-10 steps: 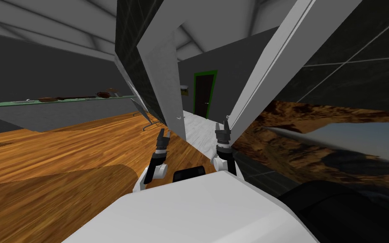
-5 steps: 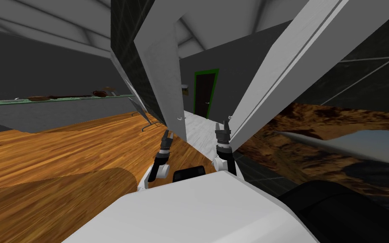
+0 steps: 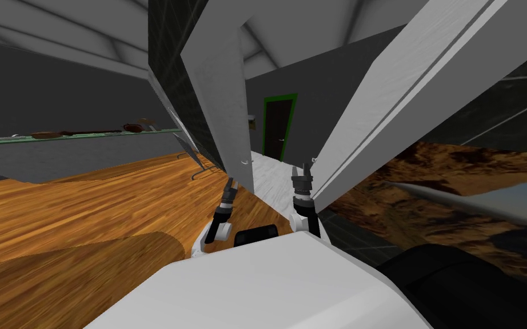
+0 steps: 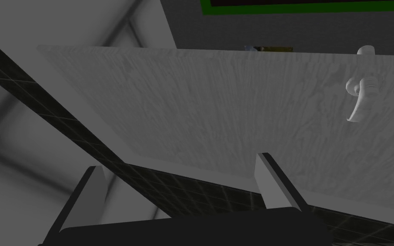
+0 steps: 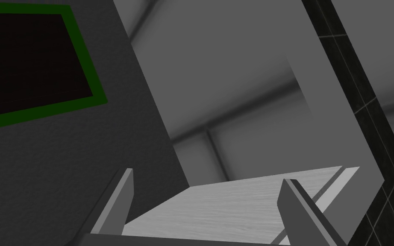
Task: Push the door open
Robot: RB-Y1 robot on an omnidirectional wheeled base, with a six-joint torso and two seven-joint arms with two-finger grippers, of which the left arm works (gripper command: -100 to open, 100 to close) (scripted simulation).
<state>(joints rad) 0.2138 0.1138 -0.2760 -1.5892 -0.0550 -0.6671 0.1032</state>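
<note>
Facing the light grey, wood-grained door leaf (image 3: 216, 97), the left gripper (image 4: 179, 164) stands close before the panel with its two fingers spread wide and holding nothing. Contact with the panel cannot be confirmed. The door stands partly open; its pale curved lever handle (image 4: 360, 96) lies well to one side of that gripper. The right gripper (image 3: 302, 169) is raised just beside a second, white door leaf (image 3: 382, 97) — fingers likewise wide apart, empty. Between the two leaves, a pale floor strip (image 3: 271, 177) runs toward a dark far door with a green surround (image 3: 279, 125). Orange-brown wooden flooring (image 3: 85, 200) lies to the left.
</note>
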